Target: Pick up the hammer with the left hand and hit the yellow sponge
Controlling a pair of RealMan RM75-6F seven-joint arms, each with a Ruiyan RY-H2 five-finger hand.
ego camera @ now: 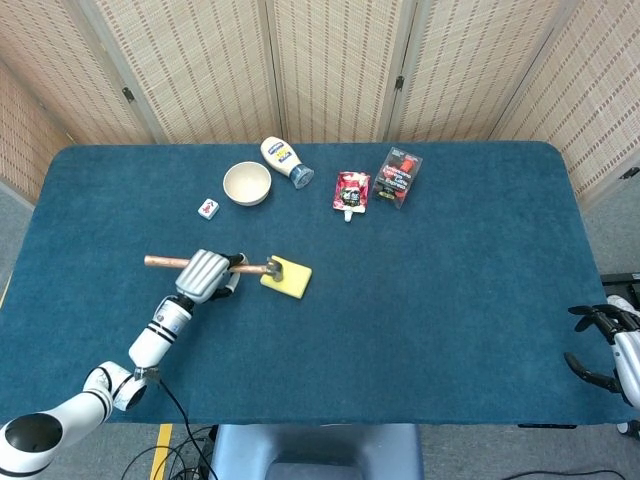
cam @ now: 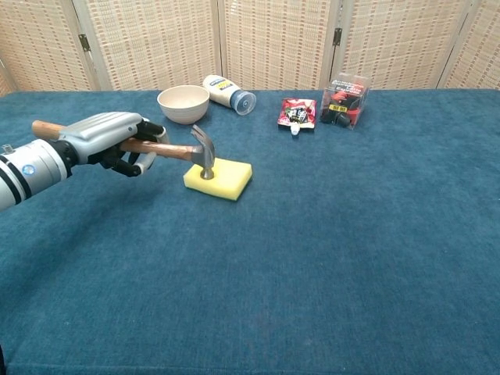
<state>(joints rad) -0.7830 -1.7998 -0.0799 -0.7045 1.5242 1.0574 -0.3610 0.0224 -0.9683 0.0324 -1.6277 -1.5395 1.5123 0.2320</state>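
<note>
My left hand (ego camera: 205,274) (cam: 109,139) grips the wooden handle of the hammer (ego camera: 250,267) (cam: 168,148) near its middle. The handle runs roughly level, its free end sticking out to the left. The metal head (cam: 203,151) points down and touches the top of the yellow sponge (ego camera: 290,278) (cam: 223,179), near the sponge's left end. The sponge lies flat on the blue table (ego camera: 420,290). My right hand (ego camera: 605,345) hangs off the table's right edge, holding nothing, with its fingers apart.
Along the back stand a cream bowl (ego camera: 247,184) (cam: 183,103), a white bottle on its side (ego camera: 286,161) (cam: 228,91), a red pouch (ego camera: 351,190) (cam: 298,113), a clear box of red items (ego camera: 399,176) (cam: 344,101) and a small white block (ego camera: 208,208).
</note>
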